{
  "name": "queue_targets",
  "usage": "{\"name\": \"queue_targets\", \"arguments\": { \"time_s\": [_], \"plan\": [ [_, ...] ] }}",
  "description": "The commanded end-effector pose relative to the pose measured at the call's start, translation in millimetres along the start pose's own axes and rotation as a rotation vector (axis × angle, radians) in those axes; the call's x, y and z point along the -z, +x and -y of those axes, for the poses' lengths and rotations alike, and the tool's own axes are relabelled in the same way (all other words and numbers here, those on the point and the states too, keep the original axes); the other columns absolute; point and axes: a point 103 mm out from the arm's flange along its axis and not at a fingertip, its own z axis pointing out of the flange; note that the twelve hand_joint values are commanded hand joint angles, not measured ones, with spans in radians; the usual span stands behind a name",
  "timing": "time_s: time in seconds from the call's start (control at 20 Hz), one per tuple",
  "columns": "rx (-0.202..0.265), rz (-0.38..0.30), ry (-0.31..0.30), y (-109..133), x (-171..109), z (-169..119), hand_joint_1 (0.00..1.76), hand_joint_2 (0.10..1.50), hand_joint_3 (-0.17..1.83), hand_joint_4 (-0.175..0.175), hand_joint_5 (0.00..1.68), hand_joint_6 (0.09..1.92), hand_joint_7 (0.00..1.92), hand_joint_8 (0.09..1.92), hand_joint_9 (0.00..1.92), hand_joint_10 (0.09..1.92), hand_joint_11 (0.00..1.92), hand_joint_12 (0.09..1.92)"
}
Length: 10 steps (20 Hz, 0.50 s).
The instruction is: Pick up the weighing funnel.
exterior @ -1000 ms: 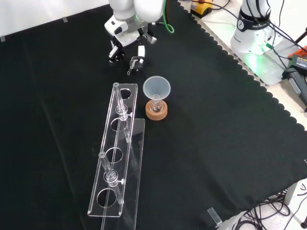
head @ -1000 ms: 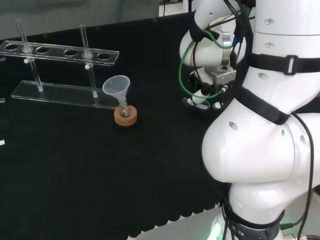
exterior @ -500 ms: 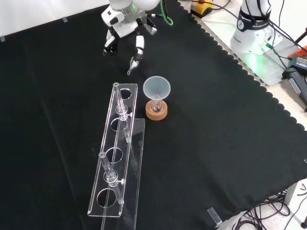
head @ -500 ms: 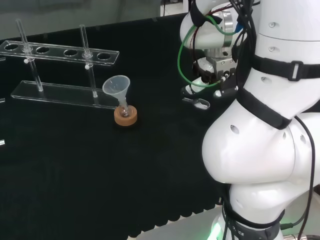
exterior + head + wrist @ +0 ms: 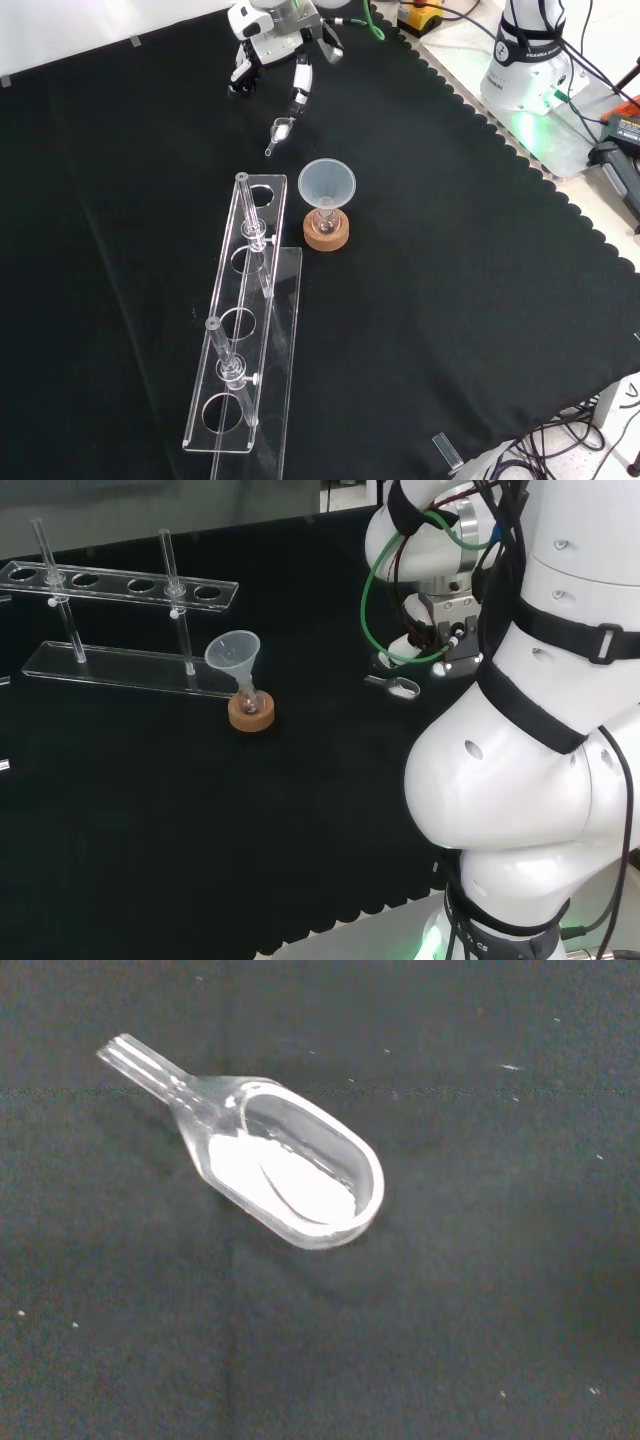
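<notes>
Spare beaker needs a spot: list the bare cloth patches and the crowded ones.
Front view: bare cloth right of the funnel out to the scalloped edge, and left of the tube rack. Crowded: the rack's far end, the funnel and the weighing funnel lying under the hand.

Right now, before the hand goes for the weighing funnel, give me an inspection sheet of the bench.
Surface: black cloth, flat, a few pale specks.
Job's things: weighing funnel lies on the cloth, unheld, white inside its scoop.
Clutter: clear rack; funnel standing in a small flask on a cork ring.
Hand: hand open, above the weighing funnel, apart from it.
Cables: green cable looped along the arm; dark cables beyond the cloth's edge.
Surroundings: arm's base, lit green, beside the cloth.
</notes>
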Motion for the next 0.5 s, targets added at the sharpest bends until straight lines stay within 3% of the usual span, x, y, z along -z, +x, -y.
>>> {"name": "queue_targets", "arguments": {
  "time_s": [0.05,0.5],
  "plan": [
    [-0.091,0.047,0.021,6,-8,11,0.50,0.60,0.24,-0.132,0.52,0.61,1.05,0.09,1.17,0.09,0.88,1.16],
    [-0.146,0.032,0.102,13,-35,5,0.49,0.62,0.24,-0.137,0.53,0.62,1.05,0.09,1.17,0.09,0.88,1.16]
  ]
}}
